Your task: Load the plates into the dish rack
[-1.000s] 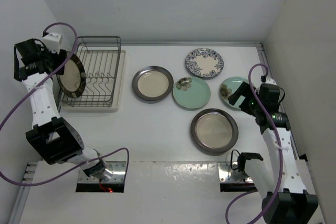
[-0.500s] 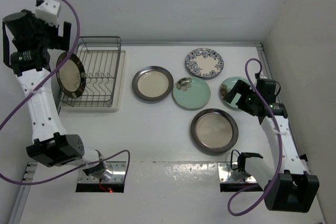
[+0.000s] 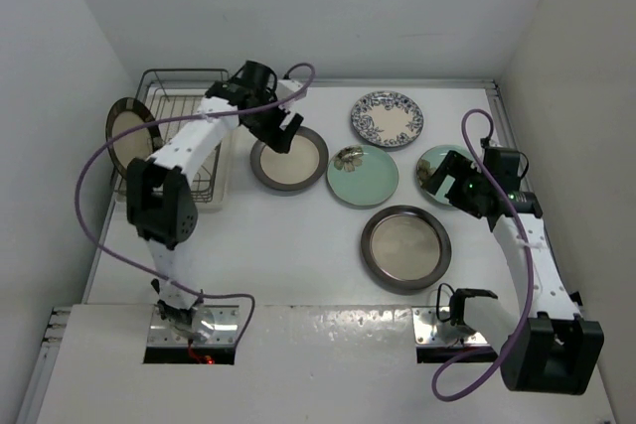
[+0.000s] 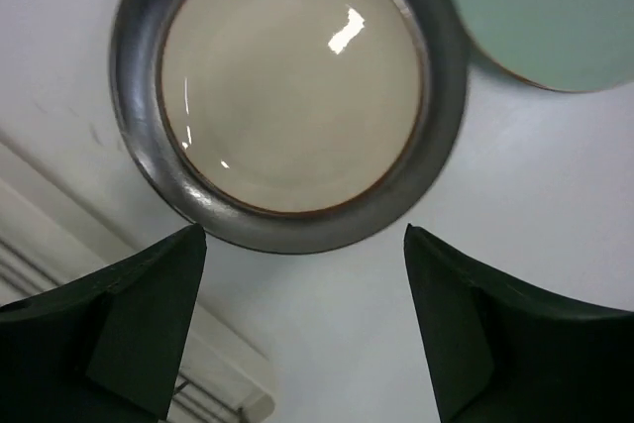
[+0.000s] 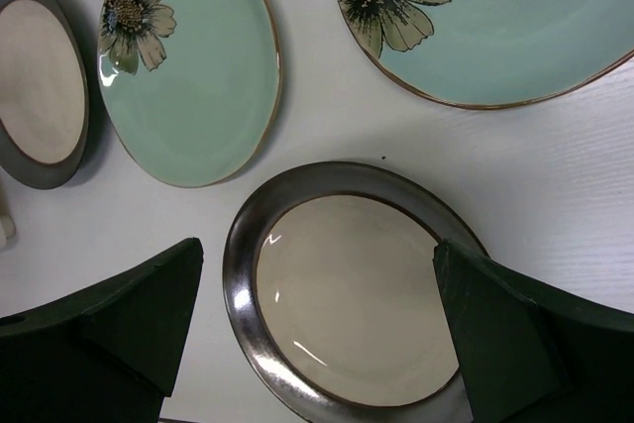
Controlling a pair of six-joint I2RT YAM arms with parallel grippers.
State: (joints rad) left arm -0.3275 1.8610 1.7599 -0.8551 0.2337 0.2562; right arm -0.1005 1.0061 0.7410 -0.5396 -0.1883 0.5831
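One glossy, round grey-rimmed plate (image 3: 126, 132) stands edgewise at the wire dish rack (image 3: 189, 76), while right of it the left gripper (image 4: 302, 235) and right gripper (image 5: 317, 250) gape wide, empty.

one plate (image 3: 123, 134) upright in dish rack (image 3: 189, 78) | five plates (image 3: 404, 245) flat

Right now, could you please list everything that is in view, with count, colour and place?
dish rack: one, dark grey wire, white tray, far left.
racked plate: one, cream, dark rim, upright at the rack's left end.
dark-rimmed plates: two, cream centres, flat; beside rack, near centre-right.
flower plates: two, mint-green, centre and right.
patterned plate: one, blue-and-white, far centre.
table: one, white.
left gripper: open, above the plate beside the rack.
right gripper: open, above the right-hand plates.
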